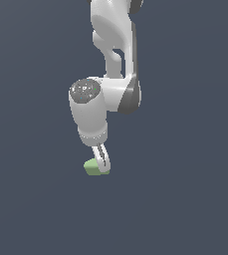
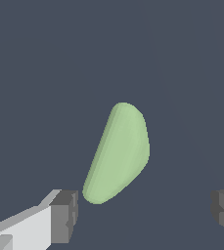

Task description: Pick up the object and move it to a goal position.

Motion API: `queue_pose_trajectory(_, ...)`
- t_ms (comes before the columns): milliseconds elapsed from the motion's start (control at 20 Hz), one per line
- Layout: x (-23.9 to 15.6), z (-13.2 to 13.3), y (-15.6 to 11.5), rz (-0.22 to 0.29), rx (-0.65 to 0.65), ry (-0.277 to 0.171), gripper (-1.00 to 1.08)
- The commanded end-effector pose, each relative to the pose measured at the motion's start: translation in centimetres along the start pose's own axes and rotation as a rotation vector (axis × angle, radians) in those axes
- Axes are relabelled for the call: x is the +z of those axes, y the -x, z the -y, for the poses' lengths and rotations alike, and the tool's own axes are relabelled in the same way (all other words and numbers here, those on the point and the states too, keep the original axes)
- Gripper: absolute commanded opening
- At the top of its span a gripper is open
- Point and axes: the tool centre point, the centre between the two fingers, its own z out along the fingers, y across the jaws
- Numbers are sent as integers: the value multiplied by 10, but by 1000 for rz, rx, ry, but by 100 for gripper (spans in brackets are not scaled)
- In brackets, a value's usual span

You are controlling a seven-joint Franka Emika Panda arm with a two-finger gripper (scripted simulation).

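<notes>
1. The arm point(image 1: 108, 94) was the biggest thing I had on screen, folded down over the dark floor point(image 1: 185, 199) with its wrist pointed at the lump. From the exterior view it blocked most of the pincer, so I judged I could misread how deep the fingers sat and either drive them into the floor or close too high.

2. The pincer point(image 2: 145, 217) stood wide, nothing held. In the wrist view one fingertip point(image 2: 64, 215) sat just beside the narrow end of the lump and the other was well apart on the far side. I judged a close from there would be lopsided: the near finger would meet the lump first and shove it sideways before the far one arrived.

3. The lump point(image 2: 118, 154), pale green and rounded, lay on the floor below the pincer, between the lines of the two fingers but mostly ahead of them, not yet squarely between the pads. It also lay slanted to the closing line. I judged that pads landing only on its tapered end could squeeze it out forward, or turn it, since its curved faces offered little flat grip.

4. I saw no goal marker in either view, so a carry risked ending in the wrong place.
</notes>
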Motion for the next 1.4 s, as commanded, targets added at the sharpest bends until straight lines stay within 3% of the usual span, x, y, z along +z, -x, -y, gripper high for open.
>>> queue_pose_trajectory(0, 4, 1, -3, 0, 72, 5, 100)
queue_pose_trajectory(650, 17, 4, -12, -3, 321, 20, 100)
queue_pose_trajectory(1350, 35, 4, -12, -4, 352, 22, 100)
